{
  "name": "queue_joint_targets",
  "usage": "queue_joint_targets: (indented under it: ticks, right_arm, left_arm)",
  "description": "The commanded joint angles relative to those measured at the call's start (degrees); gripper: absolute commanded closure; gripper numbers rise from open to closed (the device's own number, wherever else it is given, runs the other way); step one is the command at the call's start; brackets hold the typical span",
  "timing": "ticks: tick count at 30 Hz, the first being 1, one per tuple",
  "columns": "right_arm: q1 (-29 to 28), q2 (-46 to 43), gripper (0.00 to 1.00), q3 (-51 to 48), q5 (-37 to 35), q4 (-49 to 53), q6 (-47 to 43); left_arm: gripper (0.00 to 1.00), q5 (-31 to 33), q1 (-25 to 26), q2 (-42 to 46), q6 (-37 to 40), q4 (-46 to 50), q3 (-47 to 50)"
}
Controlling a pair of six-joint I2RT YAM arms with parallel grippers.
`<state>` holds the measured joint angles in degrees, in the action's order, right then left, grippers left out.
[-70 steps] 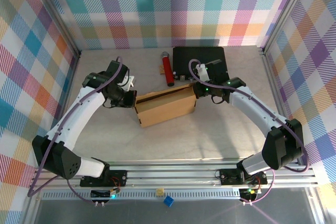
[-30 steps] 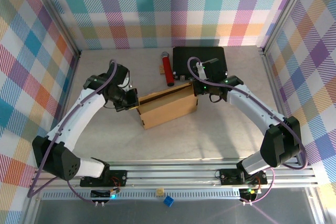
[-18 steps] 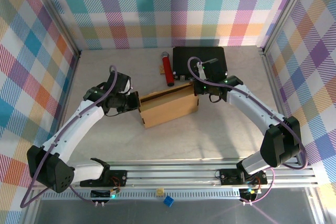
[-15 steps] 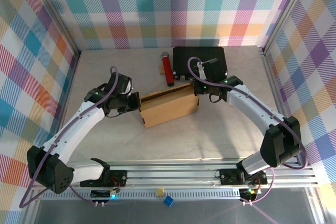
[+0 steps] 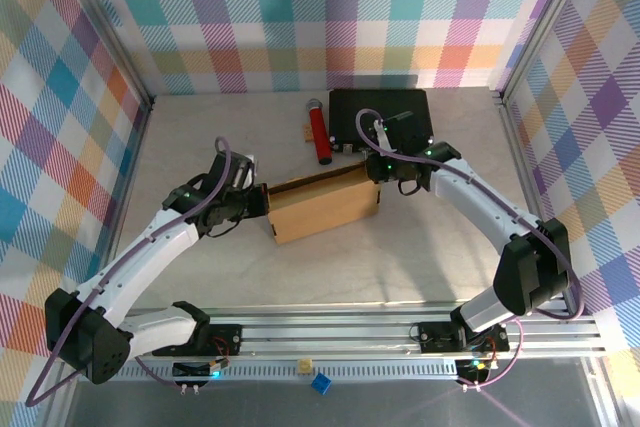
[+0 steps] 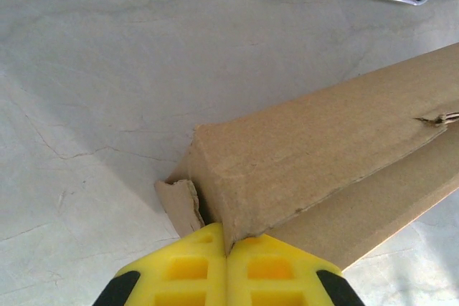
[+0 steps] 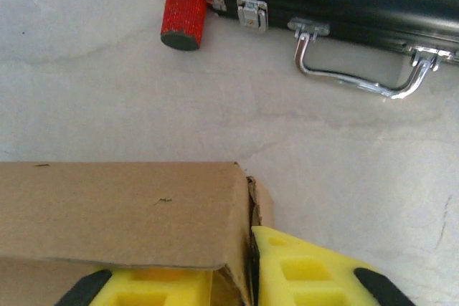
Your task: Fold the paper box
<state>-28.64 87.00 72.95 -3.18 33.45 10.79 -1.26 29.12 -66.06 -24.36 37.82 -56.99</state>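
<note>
The paper box [image 5: 322, 209] is a plain brown cardboard box lying mid-table with its top open. My left gripper [image 5: 262, 199] is at its left end. In the left wrist view that gripper [image 6: 227, 238] is shut, yellow tips together, and the box's [image 6: 308, 148] near corner touches the seam between them. A small flap [image 6: 179, 202] sticks out beside that corner. My right gripper [image 5: 377, 179] is at the right end. In the right wrist view it [image 7: 244, 256] straddles the end wall of the box [image 7: 122, 209], jaws slightly apart, one finger inside the box.
A black hard case [image 5: 380, 117] with a metal handle [image 7: 358, 77] lies just behind the box. A red cylinder [image 5: 320, 135] lies to its left. Checked walls close in the table on three sides. A blue cube [image 5: 321, 383] sits on the front rail.
My left arm has swung nearer and its gripper now points along the box's left end. My right gripper's jaws have parted a little on the right end wall. The box barely moved.
</note>
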Motion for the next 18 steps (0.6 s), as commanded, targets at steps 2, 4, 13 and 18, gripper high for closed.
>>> queue_joint_targets:
  ticks: [2,4,13,18]
  right_arm:
    - [-1.3,0.8,0.65,3.5,4.0,6.9,1.4]
    - [-1.3,0.7,0.60,4.6,4.5,8.7,2.4]
    - [-1.3,-3.2,0.47,4.1,7.8,11.8,8.8]
    - [-1.2,-4.9,0.43,4.3,8.5,13.2,11.3]
  left_arm:
    - [1.00,0.0,1.6,-2.2,1.3,2.0,2.3]
    - [1.00,0.5,1.7,-2.5,1.2,2.1,2.1]
    - [1.00,1.3,1.8,-3.6,1.4,2.1,1.5]
    - [1.00,1.3,1.8,-3.8,1.5,2.0,1.3]
